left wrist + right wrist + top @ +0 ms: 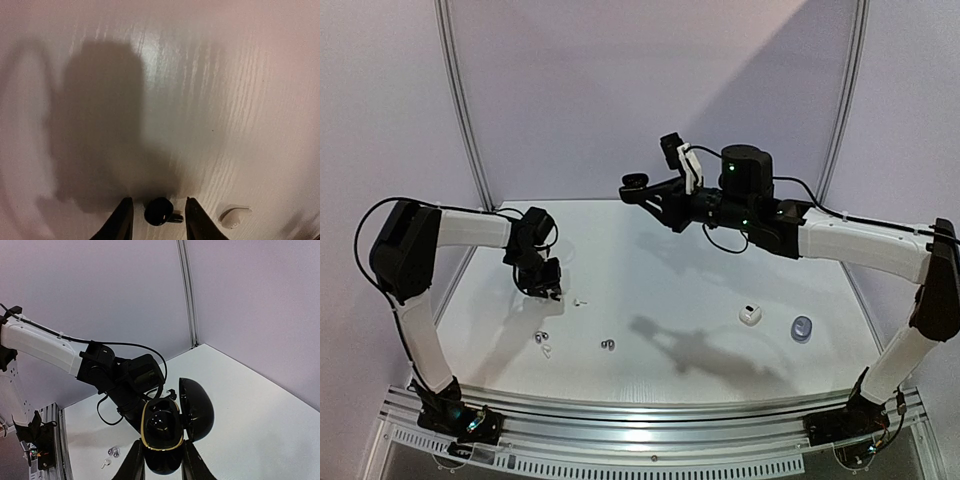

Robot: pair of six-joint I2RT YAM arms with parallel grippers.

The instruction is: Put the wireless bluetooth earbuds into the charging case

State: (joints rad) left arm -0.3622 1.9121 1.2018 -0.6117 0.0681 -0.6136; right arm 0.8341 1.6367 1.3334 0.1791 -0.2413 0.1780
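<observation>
A black earbud (160, 211) lies on the table between the fingers of my left gripper (158, 200). The jaws are open, with a small gap on each side of the earbud. A white earbud (234, 215) lies just right of the right finger. My right gripper (161, 445) is raised above the table's far middle and shut on a black charging case (162, 432) with a gold rim. The case's lid (197, 407) is swung open to the right. In the top view the left gripper (542, 285) is low at the left and the case (633, 181) is held high.
A white case (750, 314) and a bluish case (802, 328) sit at the right of the table. Loose earbuds lie near the front left: a silvery pair (542, 337), a white one (546, 350), a grey pair (608, 345) and a white one (582, 300).
</observation>
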